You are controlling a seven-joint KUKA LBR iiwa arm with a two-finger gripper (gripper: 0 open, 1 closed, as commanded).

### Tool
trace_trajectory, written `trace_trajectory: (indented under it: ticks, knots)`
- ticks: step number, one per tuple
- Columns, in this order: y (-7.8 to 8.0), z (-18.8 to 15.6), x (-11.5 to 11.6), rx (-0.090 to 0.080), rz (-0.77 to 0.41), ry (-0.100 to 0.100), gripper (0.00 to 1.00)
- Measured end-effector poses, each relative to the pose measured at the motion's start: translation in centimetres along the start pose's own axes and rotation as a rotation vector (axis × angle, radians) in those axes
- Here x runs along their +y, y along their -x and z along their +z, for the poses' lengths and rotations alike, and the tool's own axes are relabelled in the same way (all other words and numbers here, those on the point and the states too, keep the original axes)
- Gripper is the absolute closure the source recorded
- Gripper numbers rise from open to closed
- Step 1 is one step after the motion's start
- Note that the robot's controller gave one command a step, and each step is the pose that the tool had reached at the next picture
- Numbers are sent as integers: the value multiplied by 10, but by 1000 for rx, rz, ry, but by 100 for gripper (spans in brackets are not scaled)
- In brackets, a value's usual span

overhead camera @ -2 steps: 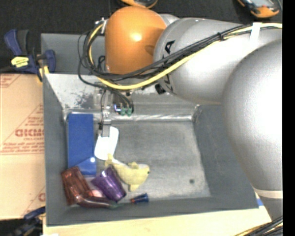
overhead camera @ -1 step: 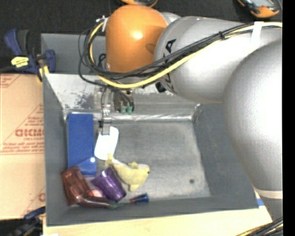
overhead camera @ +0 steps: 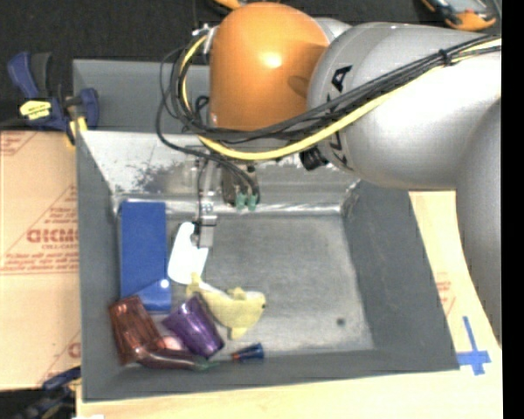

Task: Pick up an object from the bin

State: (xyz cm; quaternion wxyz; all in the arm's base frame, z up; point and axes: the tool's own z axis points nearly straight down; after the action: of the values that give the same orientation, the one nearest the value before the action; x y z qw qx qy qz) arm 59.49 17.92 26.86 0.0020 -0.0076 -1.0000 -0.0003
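The step in hand is judged to be the grasp itself. The gripper [overhead camera: 218,209] is set low in the bin [overhead camera: 314,260] near its back wall, and its lower end is seen touching the top edge of a flat white piece [overhead camera: 186,256], which lies tilted just beside a blue box [overhead camera: 143,250] at the bin's left. How far the pincer is open cannot be told, its working end being thin and seen end-on from above; whether the white piece is gripped or merely touched cannot be told either. Below the white piece a heap is formed by a yellow lump [overhead camera: 234,308], a purple cup [overhead camera: 192,326] and a dark red clear thing [overhead camera: 133,328]. A firm closing on the white piece and a straight lift, kept clear of box and heap, are called for next.
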Motion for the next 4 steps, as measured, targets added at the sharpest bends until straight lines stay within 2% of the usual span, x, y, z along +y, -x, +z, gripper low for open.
trace_trajectory:
  ticks: [1, 2, 3, 4]
  knots:
    - [-2, 29, -1, -15, -22, 3, 0]
    - [-28, 100, -16, -16, -25, 5, 0]
    - [-51, 28, 16, -12, 27, 4, 0]
    - [-26, 42, -43, -13, 1, 3, 0]
